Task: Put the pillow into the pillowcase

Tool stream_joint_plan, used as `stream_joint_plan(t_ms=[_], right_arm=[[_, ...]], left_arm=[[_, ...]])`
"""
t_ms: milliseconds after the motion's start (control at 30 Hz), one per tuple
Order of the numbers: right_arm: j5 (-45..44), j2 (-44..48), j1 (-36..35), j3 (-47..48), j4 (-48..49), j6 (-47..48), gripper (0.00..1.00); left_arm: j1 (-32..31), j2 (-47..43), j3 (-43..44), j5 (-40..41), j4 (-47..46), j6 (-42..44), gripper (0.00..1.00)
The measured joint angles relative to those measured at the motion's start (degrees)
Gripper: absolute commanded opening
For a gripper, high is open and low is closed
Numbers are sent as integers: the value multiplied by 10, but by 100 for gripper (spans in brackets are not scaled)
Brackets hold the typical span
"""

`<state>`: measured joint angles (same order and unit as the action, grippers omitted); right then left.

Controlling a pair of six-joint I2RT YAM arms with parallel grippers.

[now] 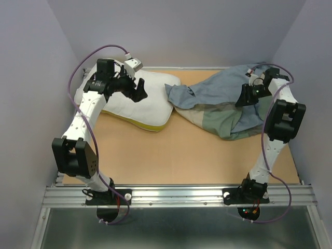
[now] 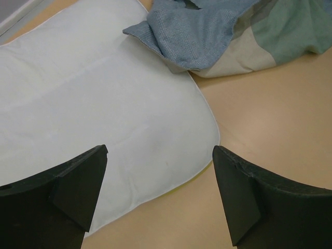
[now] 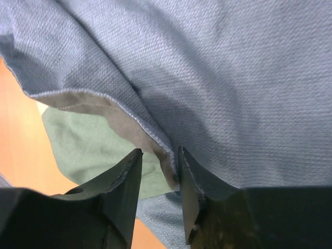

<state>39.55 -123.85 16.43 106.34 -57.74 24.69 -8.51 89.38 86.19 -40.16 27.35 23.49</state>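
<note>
Two grippers are busy at the table's (image 1: 181, 155) far side: the left gripper (image 2: 161, 155) is hanging spread wide above the pillow (image 1: 150, 106), gripping nothing, while the right gripper (image 3: 158, 155) is closing on the pillowcase's (image 1: 218, 104) blue hem. The pillow is lying far left, with the crumpled case's corner overlapping it.

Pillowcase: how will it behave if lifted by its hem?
Likely floppy: the grey-blue and green fabric pillowcase lies crumpled in folds. Probably light, it should drape from the hem sitting inside the right claw.
</note>
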Motion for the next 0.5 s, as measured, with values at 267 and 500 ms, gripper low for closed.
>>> stream_joint_plan(t_ms=[267,500], right_arm=[[2,7,-9,-40,-20,26,0],[60,121,-39,-90,-100,104,1]], left_arm=[[7,0,0,9,-10,-8,94],[40,13,10,26,-18,-53,90]])
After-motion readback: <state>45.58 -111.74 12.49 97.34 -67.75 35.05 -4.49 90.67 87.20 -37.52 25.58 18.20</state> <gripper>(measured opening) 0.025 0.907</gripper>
